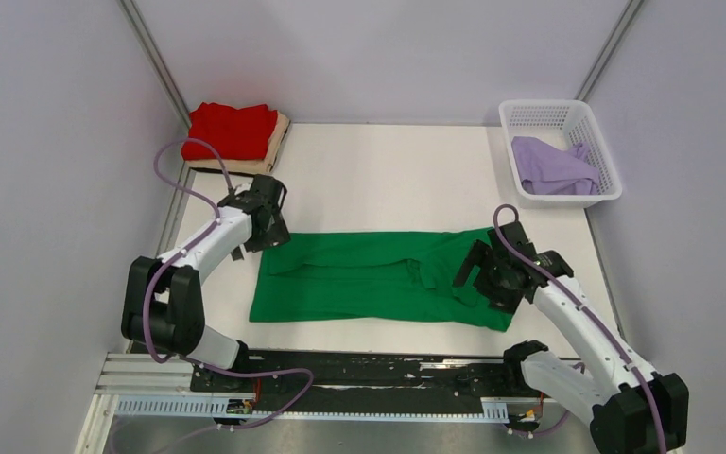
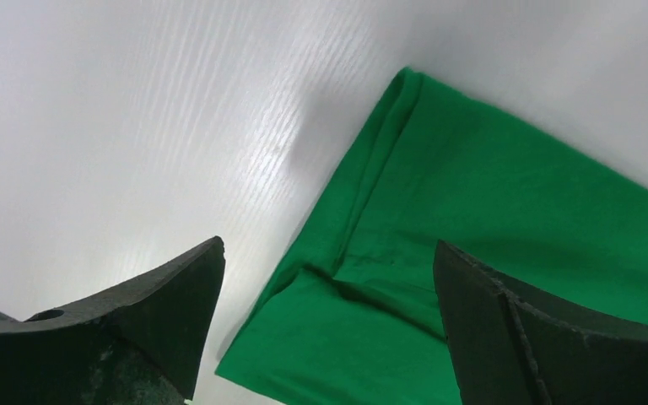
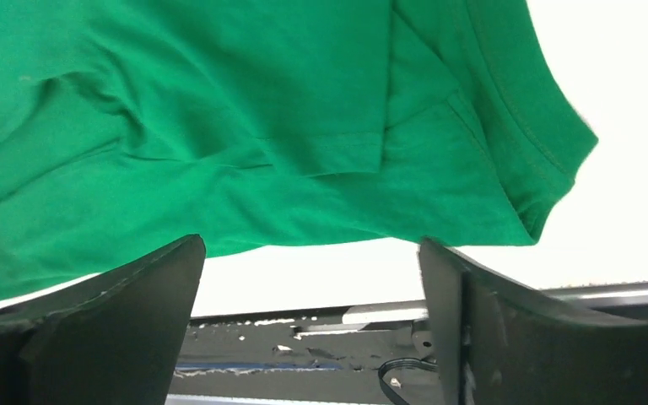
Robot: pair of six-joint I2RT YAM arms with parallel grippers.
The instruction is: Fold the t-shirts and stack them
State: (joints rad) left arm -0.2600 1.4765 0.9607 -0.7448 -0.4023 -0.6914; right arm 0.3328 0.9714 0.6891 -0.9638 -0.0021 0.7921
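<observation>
the bright green t-shirt [image 1: 359, 284] lies flat across the middle of the white table [image 1: 388, 175], folded lengthwise into a long band that runs from left to right. its near edge is fairly straight. a sleeve is tucked in over the body towards the right end, where the cloth bunches into a few creases. in the left wrist view the shirt [image 2: 489, 228] shows a doubled, folded corner with a soft ridge along its edge. in the right wrist view it [image 3: 219, 101] shows a stitched sleeve hem and a rounded seamed edge, possibly the neckline, though that is hard to make out.

the left gripper [image 1: 269, 232] hangs over the shirt's far left corner, its fingers [image 2: 177, 287] spread wide. the right gripper [image 1: 473, 270] sits over the right end, fingers [image 3: 160, 278] likewise well apart. whether either touches the cloth is unclear.

at the far left corner a folded red t-shirt [image 1: 232, 130] rests on top of a folded tan t-shirt [image 1: 279, 144]. the pale lavender t-shirt [image 1: 553, 168] lies crumpled inside the white lattice basket [image 1: 539, 108] at the far right.
</observation>
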